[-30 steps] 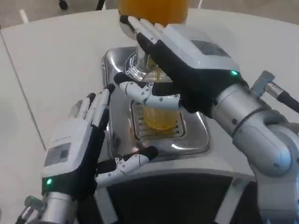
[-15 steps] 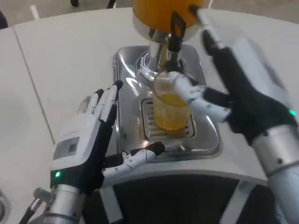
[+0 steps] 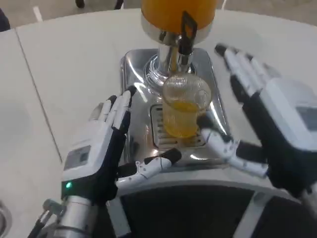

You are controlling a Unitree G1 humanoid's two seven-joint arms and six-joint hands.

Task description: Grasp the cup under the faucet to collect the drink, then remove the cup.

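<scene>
A clear ribbed cup [image 3: 184,106], about half full of orange drink, stands on the drip grate [image 3: 159,130] under the faucet [image 3: 186,30] of the orange juice dispenser [image 3: 177,12]. My left hand [image 3: 101,148] is open to the left of the cup, fingers stretched forward, thumb pointing toward the tray's front edge. My right hand [image 3: 270,126] is open to the right of the cup, fingers spread, its thumb reaching close to the cup's base. Neither hand holds the cup.
The dispenser stands on a shiny chrome drip tray [image 3: 134,69] on the white table [image 3: 69,59]. A seam runs down the table at the left. A dark gap lies below the table's front edge.
My right hand came off the faucet and dispenser, swung right and dropped beside the cup. The left hand crept slightly to the right. The camera view shifted after the oldest frame.
</scene>
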